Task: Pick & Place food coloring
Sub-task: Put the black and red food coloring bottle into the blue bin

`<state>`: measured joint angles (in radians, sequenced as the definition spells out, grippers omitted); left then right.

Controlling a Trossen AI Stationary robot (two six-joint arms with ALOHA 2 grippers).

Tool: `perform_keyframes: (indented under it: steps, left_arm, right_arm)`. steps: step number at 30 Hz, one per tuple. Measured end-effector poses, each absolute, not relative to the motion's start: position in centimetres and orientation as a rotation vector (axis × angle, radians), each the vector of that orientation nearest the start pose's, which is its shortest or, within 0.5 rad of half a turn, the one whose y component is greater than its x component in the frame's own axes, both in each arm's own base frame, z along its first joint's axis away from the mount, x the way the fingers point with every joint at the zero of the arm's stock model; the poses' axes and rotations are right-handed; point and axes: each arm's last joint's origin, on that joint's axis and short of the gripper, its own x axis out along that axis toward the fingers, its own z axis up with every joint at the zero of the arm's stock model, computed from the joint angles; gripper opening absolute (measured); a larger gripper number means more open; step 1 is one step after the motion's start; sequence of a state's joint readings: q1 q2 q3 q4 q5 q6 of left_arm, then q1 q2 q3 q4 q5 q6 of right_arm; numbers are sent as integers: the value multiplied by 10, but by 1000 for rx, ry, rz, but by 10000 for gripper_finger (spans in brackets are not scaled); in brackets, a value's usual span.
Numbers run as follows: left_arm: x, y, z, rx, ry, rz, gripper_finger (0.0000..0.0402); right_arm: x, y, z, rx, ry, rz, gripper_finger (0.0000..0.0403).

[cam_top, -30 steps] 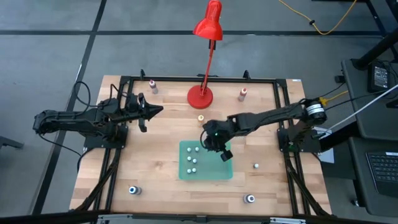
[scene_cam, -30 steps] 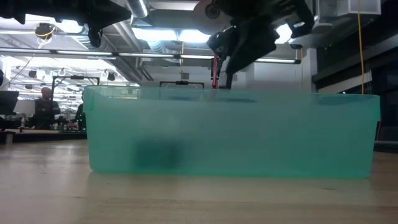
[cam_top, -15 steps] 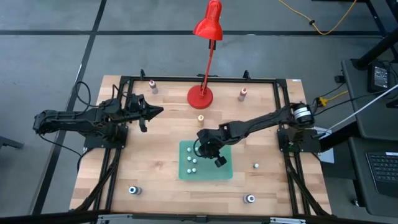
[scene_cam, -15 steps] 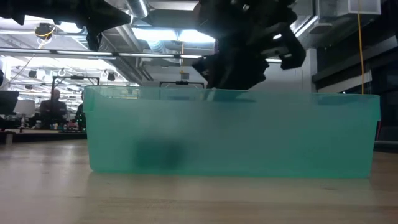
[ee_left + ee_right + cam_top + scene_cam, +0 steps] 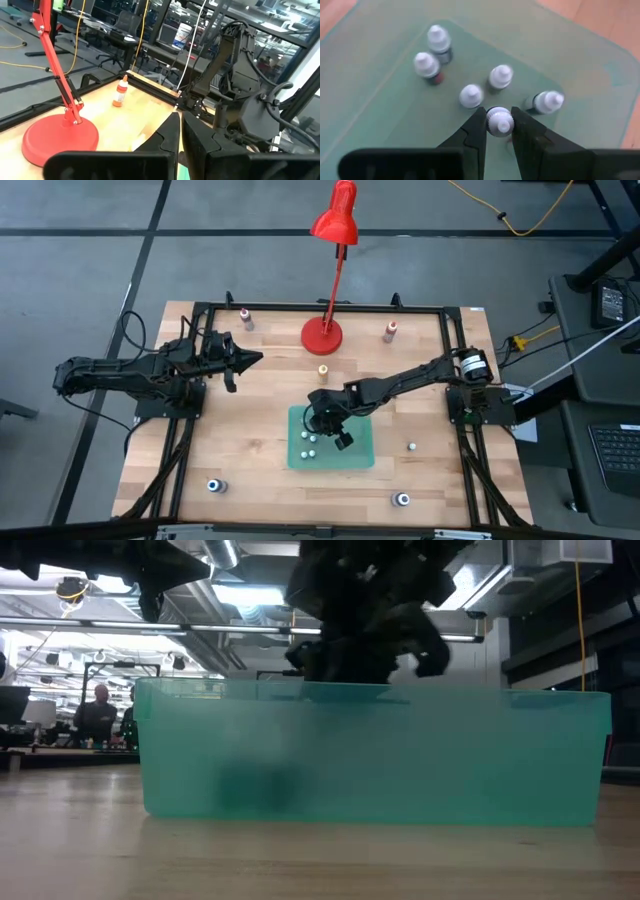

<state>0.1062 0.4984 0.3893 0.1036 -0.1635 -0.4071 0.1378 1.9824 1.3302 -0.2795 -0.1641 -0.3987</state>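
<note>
Bottle delivery partway done
Right gripper (image 5: 499, 131) jaws are pinching a food coloring bottle (image 5: 499, 121) over the tray (image 5: 380, 125); six are standing beyond the jaws; several are waiting outside; left gripper (image 5: 250, 359) jaws pressed together.

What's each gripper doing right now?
Left gripper: shut, empty, parked at table's left.
Right gripper: shut on a small white-capped bottle, over the green tray.

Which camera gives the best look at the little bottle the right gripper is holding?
The right wrist view: the white-capped bottle sits clamped in the right gripper, above six bottles in the green tray. In the high view the gripper hides it. The low view shows only the tray wall. The left wrist view misses it.
</note>
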Motion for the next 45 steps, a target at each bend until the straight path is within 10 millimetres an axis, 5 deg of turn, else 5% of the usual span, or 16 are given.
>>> perform_keyframes:
  steps: [11,21,45]
  left_arm:
    - [133,19,262,-399,-46,268,17]
    - [133,19,262,-395,-46,271,17]
    - [133,19,262,-395,-48,280,15]
  right_arm:
    - [412,49,162,-330,959,447,79]
    - [409,64,161,-344,959,483,80]
    - [415,61,148,-349,964,458,80]
